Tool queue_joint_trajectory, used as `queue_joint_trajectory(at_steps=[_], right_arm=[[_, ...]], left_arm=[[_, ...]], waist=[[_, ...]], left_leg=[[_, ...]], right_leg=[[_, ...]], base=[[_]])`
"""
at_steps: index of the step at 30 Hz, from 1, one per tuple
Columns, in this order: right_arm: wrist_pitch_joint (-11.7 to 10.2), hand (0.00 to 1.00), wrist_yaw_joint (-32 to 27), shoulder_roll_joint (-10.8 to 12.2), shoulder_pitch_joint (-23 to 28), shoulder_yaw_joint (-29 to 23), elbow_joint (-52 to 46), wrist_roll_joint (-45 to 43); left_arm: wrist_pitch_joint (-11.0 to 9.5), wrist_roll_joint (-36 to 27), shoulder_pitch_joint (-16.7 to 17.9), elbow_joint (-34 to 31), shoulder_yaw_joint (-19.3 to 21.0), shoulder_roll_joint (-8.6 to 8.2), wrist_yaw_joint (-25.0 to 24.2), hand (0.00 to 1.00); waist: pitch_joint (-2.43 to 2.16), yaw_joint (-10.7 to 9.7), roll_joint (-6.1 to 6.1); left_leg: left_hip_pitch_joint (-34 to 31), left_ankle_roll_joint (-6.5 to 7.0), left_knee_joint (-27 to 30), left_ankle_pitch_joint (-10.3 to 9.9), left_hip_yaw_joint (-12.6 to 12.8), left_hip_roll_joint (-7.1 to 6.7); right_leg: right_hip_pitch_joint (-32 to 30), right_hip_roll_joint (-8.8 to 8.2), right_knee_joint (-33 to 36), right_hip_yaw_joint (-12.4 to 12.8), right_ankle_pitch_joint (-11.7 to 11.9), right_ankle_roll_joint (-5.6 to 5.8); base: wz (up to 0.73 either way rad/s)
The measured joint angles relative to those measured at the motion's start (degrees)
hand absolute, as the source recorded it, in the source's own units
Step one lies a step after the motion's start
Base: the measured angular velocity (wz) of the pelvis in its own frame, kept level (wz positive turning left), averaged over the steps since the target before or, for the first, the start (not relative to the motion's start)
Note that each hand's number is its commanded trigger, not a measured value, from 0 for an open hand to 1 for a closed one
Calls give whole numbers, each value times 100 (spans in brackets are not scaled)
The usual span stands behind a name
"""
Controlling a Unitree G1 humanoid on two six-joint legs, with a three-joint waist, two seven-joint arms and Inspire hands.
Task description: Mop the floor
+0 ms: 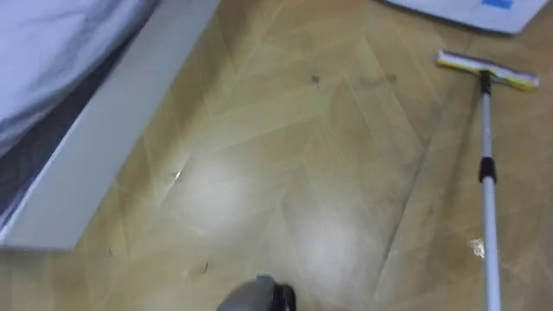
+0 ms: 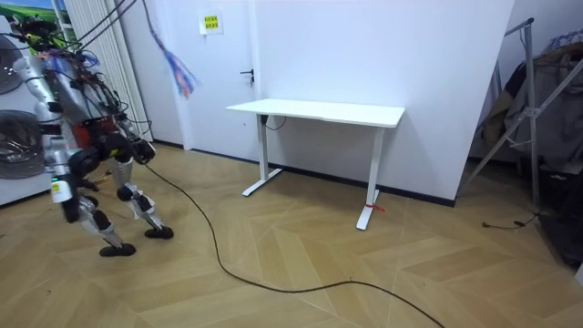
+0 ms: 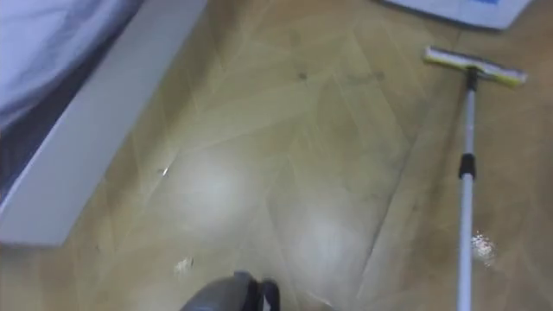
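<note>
**Mop Already in Hand, Its Head on the Floor**

Nearest the robot, at the bottom edge of the eye views, sat a dark grey rounded part [image 1: 257, 297]; whether it was a hand or part of the body could not be told. In the room view the robot hand [image 2: 60, 193] hung by the robot's side, too small to tell whether it was open or closed.

The one mop [image 1: 486, 130] stood aslant, its head on the wooden floor [image 1: 285, 130] to the robot's right. Its pole ran away from the robot, past a dark collar [image 1: 487, 169], to the yellow-edged mop head [image 1: 486, 71]. Nothing held it along the stretch in view. Two small pale scraps showed on the floor, one just beside the pole [image 1: 477, 249] and one nearer the bed [image 1: 176, 175].

The step in hand looked like pushing the mop over the floor. Done well, that would mean keeping hold of the pole and moving the head along the floor.

One bed [image 1: 95, 121] ran along the floor's left side. One white-and-blue sheet [image 1: 467, 10] lay beyond the mop head. Farther off in the room stood one white desk [image 2: 319, 112].
</note>
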Motion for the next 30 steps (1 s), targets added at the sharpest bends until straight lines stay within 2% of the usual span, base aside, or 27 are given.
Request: queue_joint_trajectory(at_steps=[1,2,3,4,5,6,7,8,9,10,12,13,14,15,16,17,18,19,20,21,22,23,24,25,26,29,30], right_arm=[[46,100,-71,89,113,29,-3,2],[71,100,-152,203,176,28,-8,8],[86,100,-185,253,166,30,-10,3],[93,100,-226,330,156,56,-14,2],[114,100,-264,407,158,82,-14,-37],[122,100,-279,440,153,83,-14,-70],[179,100,-300,487,61,76,-13,-166],[279,100,-310,510,-59,34,-10,-303],[318,100,-327,507,-82,13,-14,-335],[417,100,-384,481,-165,-17,-45,-368],[598,100,-415,360,-483,-266,6,-516],[644,100,-418,203,-821,-389,14,-661],[640,100,-412,95,-1019,-449,7,-717],[537,100,-412,-101,-1432,-428,-1,-748],[390,100,-415,-272,-1782,-388,-106,-725],[369,100,-410,-300,-1853,-293,-211,-711],[363,100,-344,-372,-2017,-162,-238,-694],[356,100,-239,-315,-2069,-174,-248,-667],[348,100,-147,-256,-2022,-188,-263,-622],[345,100,-105,-240,-1967,-185,-305,-620],[329,100,-49,-227,-1809,-191,-351,-590],[258,100,-32,-226,-1597,-184,-387,-550],[226,100,-39,-224,-1491,-156,-410,-517],[205,100,-38,-225,-1314,-141,-423,-446],[139,100,-41,-205,-1153,-157,-403,-421],[84,100,-114,7,-817,-287,-392,-433],[84,100,-178,133,-748,-418,-355,-426]], left_arm=[[0,0,-1,-51,-1,-25,11,0],[7,-1,-1,-79,-9,-62,36,0],[6,-1,-1,-86,-4,-89,50,0],[12,0,9,-83,-5,-167,86,0],[31,-4,44,-83,-4,-231,128,0],[58,-2,64,-84,-6,-253,137,0],[122,0,73,-82,-5,-267,164,0],[148,-1,67,-68,-6,-260,223,0],[148,-2,62,-68,-14,-266,266,0],[147,-2,55,-68,-44,-267,290,0],[147,-27,44,-69,-54,-225,295,0],[147,-172,46,-51,-102,-162,321,0],[148,-266,53,-27,-112,-133,331,0],[166,-355,95,-24,-139,-62,345,0],[188,-398,172,-30,-180,25,354,0],[194,-394,197,-27,-178,58,356,0],[217,-373,239,-51,-177,130,357,0],[248,-308,303,-63,-160,159,354,0],[244,-209,365,-62,-163,131,303,0],[240,-179,393,-53,-163,105,272,0],[232,-191,443,9,-162,69,230,0],[227,-230,419,122,-169,64,183,0],[226,-234,382,177,-174,77,168,0],[205,-233,227,271,-177,83,172,0],[169,-198,38,317,-142,82,178,0],[-19,-12,-152,287,49,71,322,0],[-68,70,-147,270,103,33,414,0]], waist=[[32,-23,60],[35,-40,188],[62,-44,217],[101,-37,278],[112,-38,265],[112,-40,258],[110,-93,235],[113,-204,193],[136,-214,151],[125,-212,162],[121,-197,151],[131,-160,101],[145,-136,60],[183,-121,-22],[172,-67,-133],[172,-22,-198],[186,103,-367],[170,161,-480],[193,194,-521],[189,208,-526],[196,239,-508],[174,200,-499],[175,197,-505],[185,179,-471],[172,138,-352],[139,101,-285],[129,83,-249]], left_leg=[[101,7,-1,-95,-91,-5],[170,-2,-1,-167,-322,-15],[204,-16,-14,-181,-425,-16],[285,-40,-68,-186,-675,-30],[410,-83,-151,-190,-911,-105],[469,-124,-191,-213,-1004,-121],[573,-206,-240,-262,-1249,-202],[660,-286,-226,-332,-1435,-290],[679,-337,-181,-383,-1464,-286],[733,-403,-38,-420,-1499,-258],[693,-449,365,-426,-1472,-223],[549,-568,823,-359,-1373,-143],[429,-700,1154,-274,-1339,-92],[140,-887,1820,38,-1219,34],[-165,-902,2326,297,-1063,136],[-295,-894,2416,295,-1013,215],[-544,-854,2285,273,-891,245],[-715,-829,1750,259,-853,237],[-676,-835,890,289,-835,208],[-609,-832,419,371,-832,226],[-474,-576,-49,713,-761,224],[-248,-410,-140,843,-671,189],[-151,-348,-175,791,-619,150],[27,-261,-254,714,-575,48],[164,-168,-273,667,-572,8],[627,-64,-564,600,-495,-97],[953,-57,-814,598,-480,-108]], right_leg=[[-273,27,414,44,478,12],[-543,86,617,104,588,-42],[-654,127,550,122,462,-56],[-865,204,184,120,265,-50],[-998,190,-392,115,228,-27],[-1023,191,-752,108,228,-29],[-978,186,-1507,113,275,-55],[-920,180,-1829,91,409,-54],[-849,133,-1817,32,493,-114],[-704,8,-1707,-205,500,-267],[-546,-79,-1482,-478,224,-387],[-505,-104,-1276,-557,15,-441],[-495,-93,-1163,-556,-104,-438],[-452,-85,-952,-564,-307,-463],[-404,-62,-797,-556,-462,-516],[-367,-55,-760,-558,-515,-530],[-241,-42,-788,-560,-571,-574],[-85,-46,-907,-567,-595,-566],[186,6,-1133,-578,-581,-540],[318,8,-1232,-590,-577,-529],[554,12,-1385,-541,-622,-443],[775,-12,-1522,-495,-663,-322],[865,-43,-1568,-449,-682,-279],[1019,-99,-1635,-434,-655,-177],[1129,-107,-1612,-401,-548,-55],[1384,-219,-1599,-306,-304,101],[1524,-232,-1627,-300,-74,115]], base=[[-69],[-69],[-80],[-78],[-75],[-55],[-17],[4],[38],[56],[63],[43],[39],[26],[19],[6],[-5],[-14],[-17],[-34],[-25],[-19],[0],[0],[8],[-4],[-46]])
